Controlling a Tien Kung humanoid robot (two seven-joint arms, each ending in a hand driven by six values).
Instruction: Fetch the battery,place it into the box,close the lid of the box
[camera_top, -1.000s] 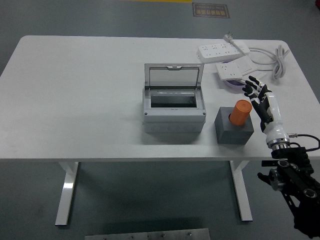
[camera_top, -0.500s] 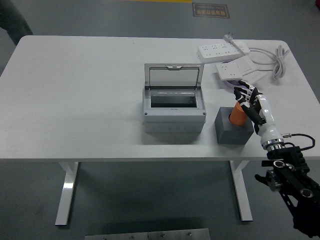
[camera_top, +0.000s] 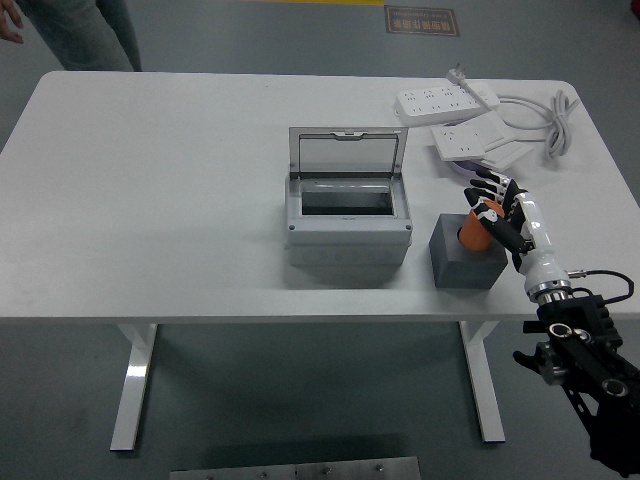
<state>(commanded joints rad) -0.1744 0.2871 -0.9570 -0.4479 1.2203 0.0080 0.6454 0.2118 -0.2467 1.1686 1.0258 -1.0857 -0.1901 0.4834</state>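
Right hand (camera_top: 498, 213) curled around the orange battery (camera_top: 474, 228) — grasp forming, near the table's (camera_top: 150, 200) right edge.
You're gripping a rigid, smooth cylinder — probably slippery; hold its exposed upper half above the grey holder (camera_top: 467, 259).

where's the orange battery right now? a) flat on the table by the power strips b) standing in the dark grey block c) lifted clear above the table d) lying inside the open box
b: the orange battery stands in the hole of the dark grey block, right of the open box, with the right hand wrapped round its top.
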